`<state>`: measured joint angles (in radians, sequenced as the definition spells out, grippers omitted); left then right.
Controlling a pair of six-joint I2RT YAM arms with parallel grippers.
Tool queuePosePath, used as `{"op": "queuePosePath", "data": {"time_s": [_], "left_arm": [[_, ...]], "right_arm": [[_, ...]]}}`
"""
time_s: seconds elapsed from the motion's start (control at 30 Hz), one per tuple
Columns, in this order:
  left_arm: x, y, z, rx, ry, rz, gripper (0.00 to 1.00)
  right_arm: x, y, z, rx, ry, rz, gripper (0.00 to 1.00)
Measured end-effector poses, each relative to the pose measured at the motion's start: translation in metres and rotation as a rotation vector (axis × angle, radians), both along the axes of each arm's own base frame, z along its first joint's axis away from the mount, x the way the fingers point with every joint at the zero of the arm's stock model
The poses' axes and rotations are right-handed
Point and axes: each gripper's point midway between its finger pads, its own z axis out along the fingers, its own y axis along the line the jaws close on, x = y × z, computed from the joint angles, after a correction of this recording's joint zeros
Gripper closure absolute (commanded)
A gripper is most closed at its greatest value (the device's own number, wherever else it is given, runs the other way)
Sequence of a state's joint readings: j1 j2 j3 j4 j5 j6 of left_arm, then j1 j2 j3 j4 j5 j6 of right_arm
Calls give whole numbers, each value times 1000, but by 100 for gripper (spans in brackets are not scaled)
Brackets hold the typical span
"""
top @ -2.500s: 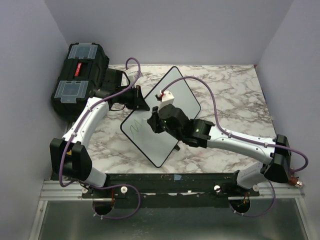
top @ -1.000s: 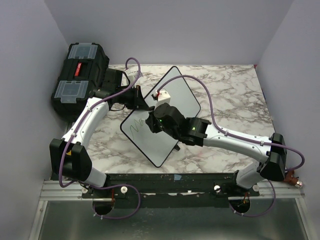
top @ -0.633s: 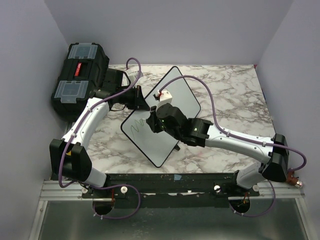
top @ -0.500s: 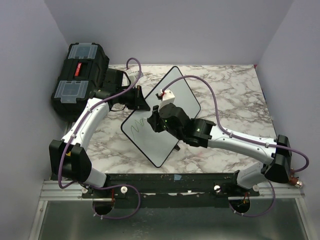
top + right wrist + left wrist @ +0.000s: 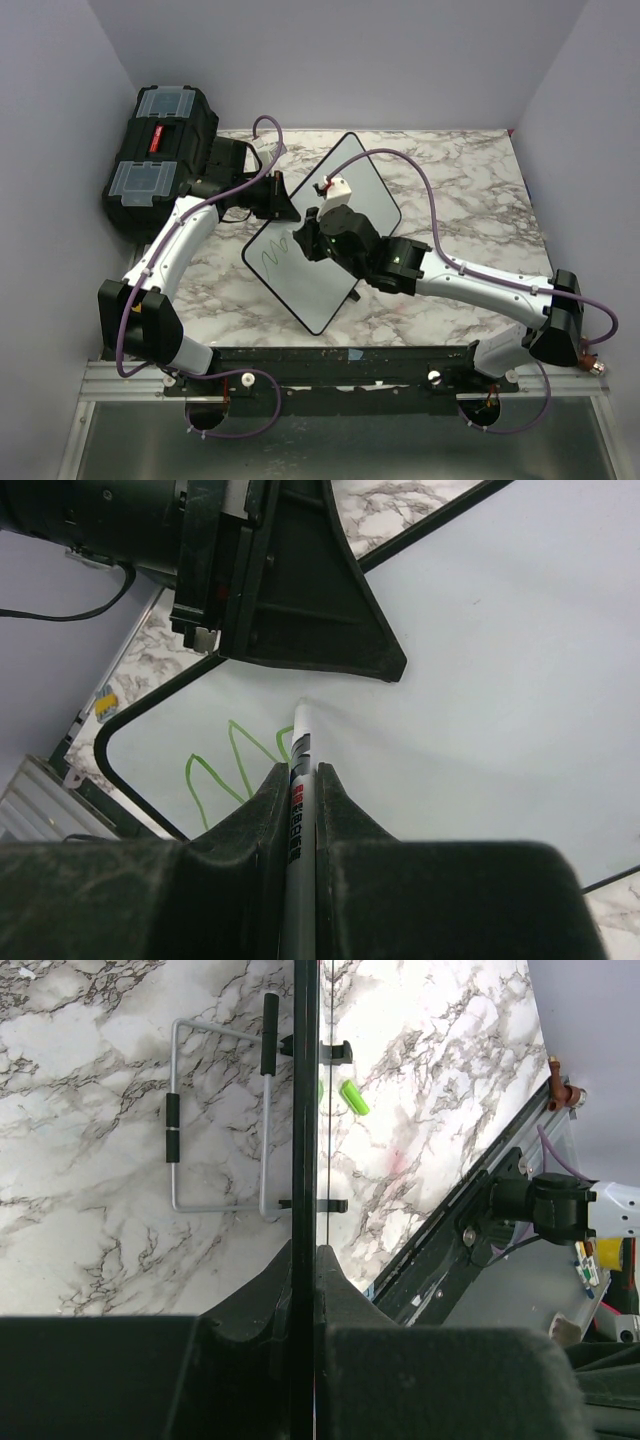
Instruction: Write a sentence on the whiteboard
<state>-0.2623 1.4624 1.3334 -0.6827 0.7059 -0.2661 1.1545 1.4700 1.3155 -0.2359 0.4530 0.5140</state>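
The whiteboard (image 5: 305, 285) stands tilted on the marble table, its white face towards my right arm. My left gripper (image 5: 278, 198) is shut on its upper left rim, which shows edge-on in the left wrist view (image 5: 305, 1110) between the gripper's fingers (image 5: 305, 1270). My right gripper (image 5: 312, 238) is shut on a white marker (image 5: 299, 735), its tip touching the board (image 5: 480, 660). Of the sentence, only a few green zigzag strokes (image 5: 225, 760) show near the board's lower left corner (image 5: 272, 258).
A black toolbox (image 5: 160, 150) with clear lid compartments stands at the back left. A wire stand (image 5: 220, 1120) sits behind the board. A green cap (image 5: 353, 1096) lies on the table under the board. The table's front rail (image 5: 340, 355) runs near the arm bases.
My right gripper has made small moves over the board with the marker. The green strokes have grown a little to the right. The left arm and the board have not moved.
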Motion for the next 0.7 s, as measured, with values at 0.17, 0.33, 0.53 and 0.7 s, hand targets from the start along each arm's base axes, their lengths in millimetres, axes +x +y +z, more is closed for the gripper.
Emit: {"op": "queuePosePath", "data": {"time_s": [0.17,0.33,0.53,0.7], "left_arm": [[0,0,0,0,-1,0,100],[0,0,0,3,0,2,100],[0,1,-1,5,4,5,100],[0,1,-1,5,4,5,100]], "right_arm": [[1,1,-6,-13,6,-1,99],[-2,-3,-22,-36,25,-4,99],[-11,-20,-47,-65,66,-14,99],[-13,-21,-51,-60,81,-17,99]]}}
